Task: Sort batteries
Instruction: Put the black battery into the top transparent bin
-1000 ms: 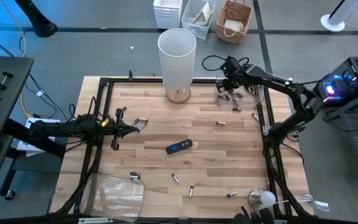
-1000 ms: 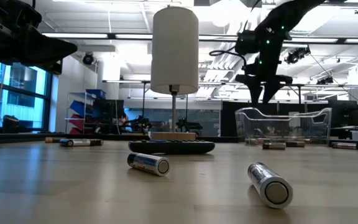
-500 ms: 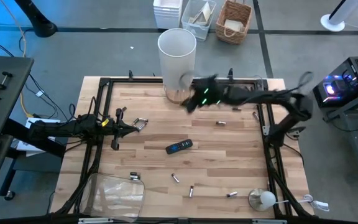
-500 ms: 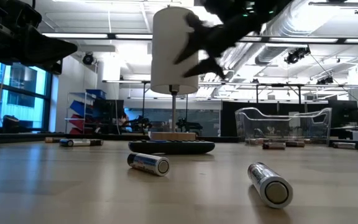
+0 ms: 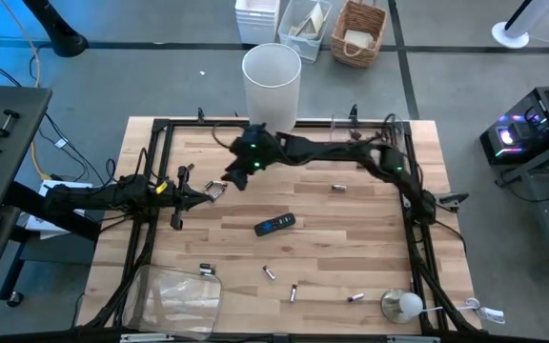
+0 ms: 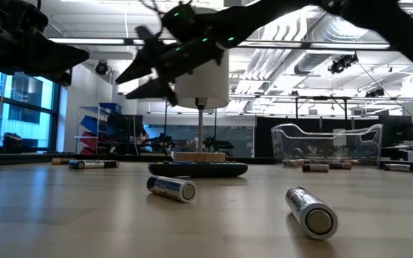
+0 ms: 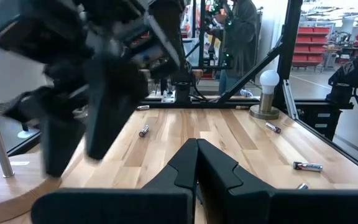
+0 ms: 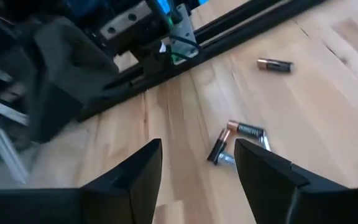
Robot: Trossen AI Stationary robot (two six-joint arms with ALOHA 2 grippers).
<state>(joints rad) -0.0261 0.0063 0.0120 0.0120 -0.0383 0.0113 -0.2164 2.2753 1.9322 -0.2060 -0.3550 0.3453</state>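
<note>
The tabletop [image 5: 351,248] has batteries scattered all over, and the right arm is stretched right across it, which is where the trouble could start. Its right tool [image 5: 234,178] hangs with fingers spread and nothing between them, above a little cluster of batteries [image 8: 238,142] lying touching each other near the left edge. The left tool [image 5: 203,197], fingers pressed together and empty, sits just beside that same cluster, so a descent that drifts could bump the two arms together. The tall white lamp [image 5: 273,90] stands close behind the right arm's reach too, and a swing back could probably clip its shade.

Smaller stuff: since the cluster's batteries lie against one another, closing on one likely nudges or rolls the rest, or grabs two at once. Round cells roll easily, so an off-centre pinch could squirt one out. The black remote [image 5: 274,225] lies well clear.
</note>
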